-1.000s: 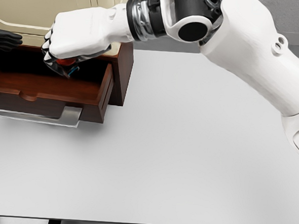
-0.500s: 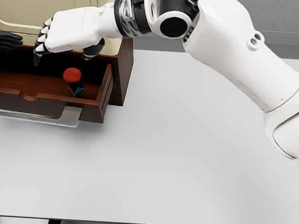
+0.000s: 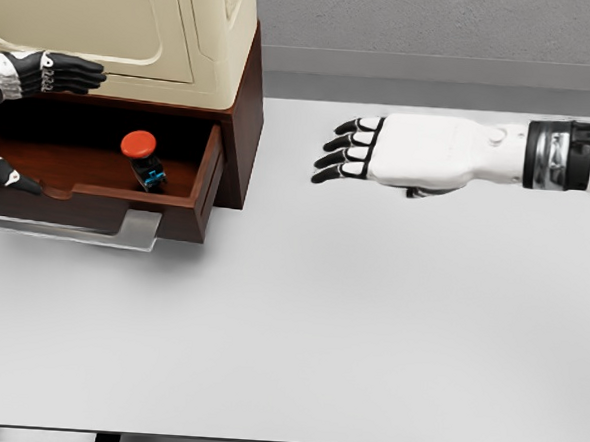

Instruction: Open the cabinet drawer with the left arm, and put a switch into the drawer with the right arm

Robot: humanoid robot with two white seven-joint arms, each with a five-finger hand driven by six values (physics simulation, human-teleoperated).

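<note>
Glossy dark wood drawer (image 3: pixel 97 184)

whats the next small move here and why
Probably pull the right hand further back toward its own side and leave it open. The switch already lies inside the open drawer, and that hand hangs empty over the table, fingers spread. The left hand sits at the drawer's left edge.

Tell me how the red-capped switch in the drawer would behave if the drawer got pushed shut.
The switch looks top-heavy, with a wide red cap on a narrower body, so it may tip. It lies loose in the drawer, so it would probably slide. It looks rigid.
</note>
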